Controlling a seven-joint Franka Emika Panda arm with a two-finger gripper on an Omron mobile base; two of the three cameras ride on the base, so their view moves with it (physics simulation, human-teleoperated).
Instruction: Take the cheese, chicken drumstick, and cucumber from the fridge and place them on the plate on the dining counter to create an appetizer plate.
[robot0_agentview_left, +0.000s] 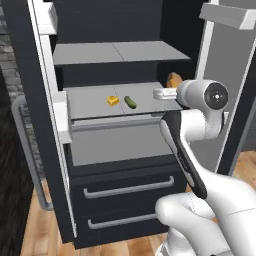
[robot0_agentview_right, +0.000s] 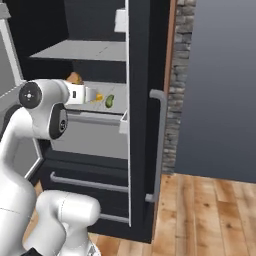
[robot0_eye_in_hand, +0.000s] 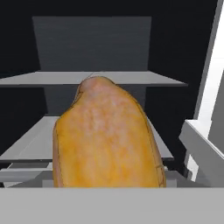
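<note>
One cheese (robot0_agentview_left: 113, 100) and one cucumber (robot0_agentview_left: 130, 102) sit side by side mid-shelf in the fridge (robot0_agentview_left: 30, 125). One chicken drumstick (robot0_eye_in_hand: 105, 140) is at the shelf's right edge, by the gripper (robot0_agentview_left: 161, 93); whether its jaws grip it, I cannot tell.

The golden-brown chicken drumstick (robot0_eye_in_hand: 107, 140) has mottled, matt roasted-looking skin. Tall charcoal fridge (robot0_agentview_left: 30, 100) looks smooth and matt, with plain flat grey shelves (robot0_agentview_left: 120, 52), and the plank floor (robot0_agentview_right: 210, 215) is warm grainy wood.
</note>
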